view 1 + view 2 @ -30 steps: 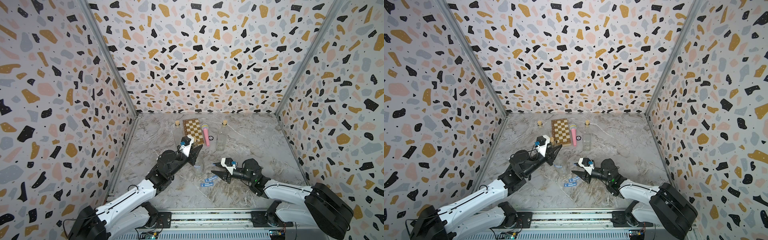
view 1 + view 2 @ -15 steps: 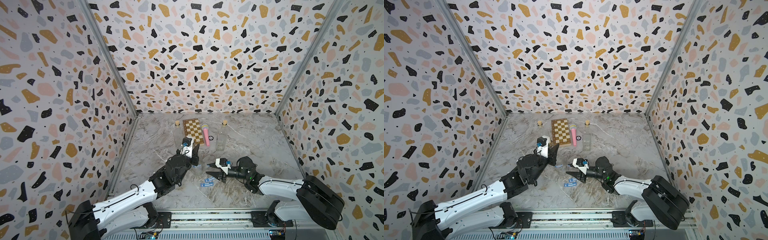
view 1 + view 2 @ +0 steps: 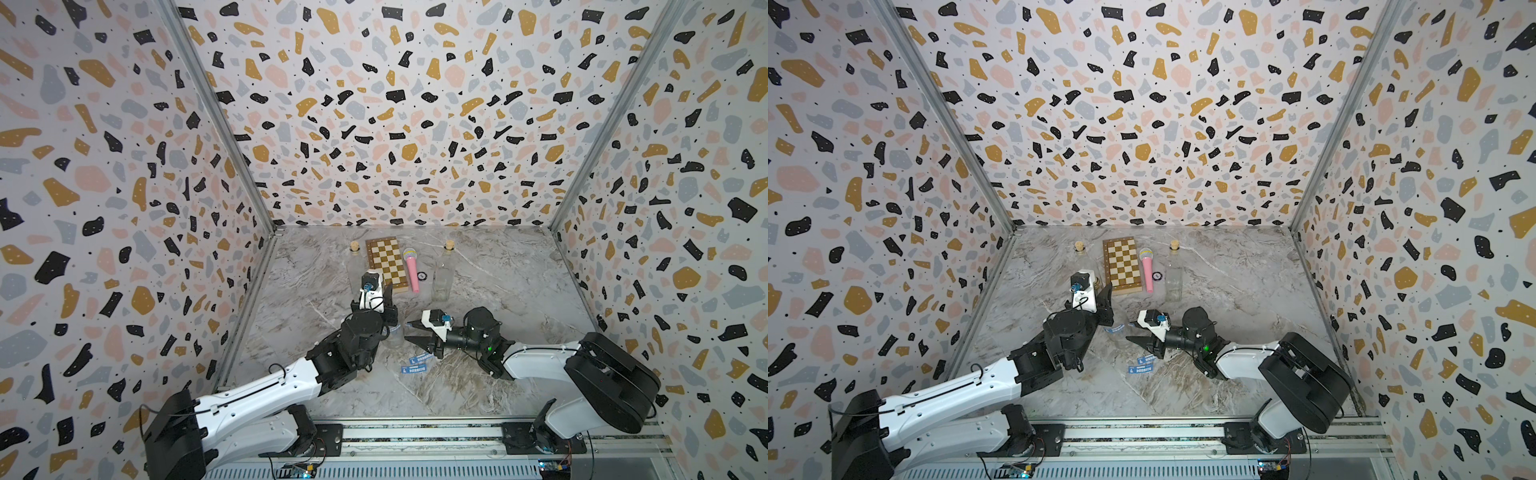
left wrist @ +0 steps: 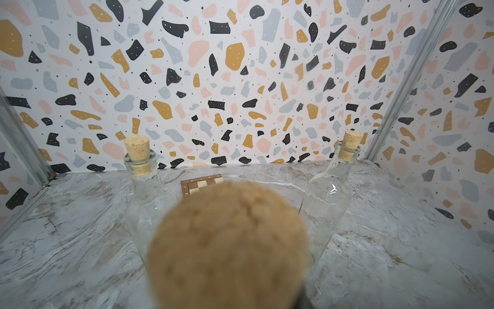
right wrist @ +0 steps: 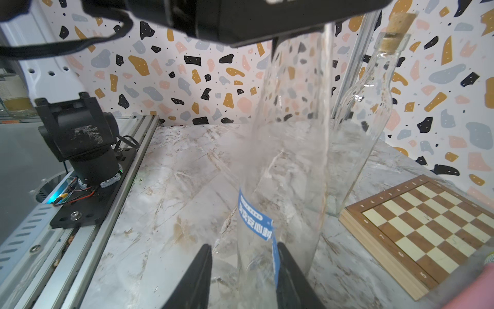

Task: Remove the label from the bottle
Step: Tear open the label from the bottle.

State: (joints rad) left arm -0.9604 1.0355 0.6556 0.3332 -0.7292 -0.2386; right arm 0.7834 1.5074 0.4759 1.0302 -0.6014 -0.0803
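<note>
The bottle (image 5: 291, 149) is clear glass and stands just in front of the chessboard (image 5: 417, 227), on the side nearer the arms' bases. The left gripper (image 3: 387, 312) is clamped on its neck from the side, and the cork sits right under that wrist camera. The glass looks stiff, smooth and breakable, so it probably slips easily. Holding it at the neck below the cork seems sound, as long as the squeeze is moderate and the base stays on the table.

The blue label (image 5: 254, 222) is thin, limp film low on the bottle's wall. One edge looks lifted from the glass – that edge is the place to pinch. The right gripper (image 5: 244, 270) has its jaws spread, holding nothing, with one finger (image 5: 290, 275) beside the lifted edge. I judge the film light and easy to tear, so a pull along the glass should work better than a yank. Two blue strips (image 3: 419, 359) lie on the table, farther from the chessboard than the bottle is.
</note>
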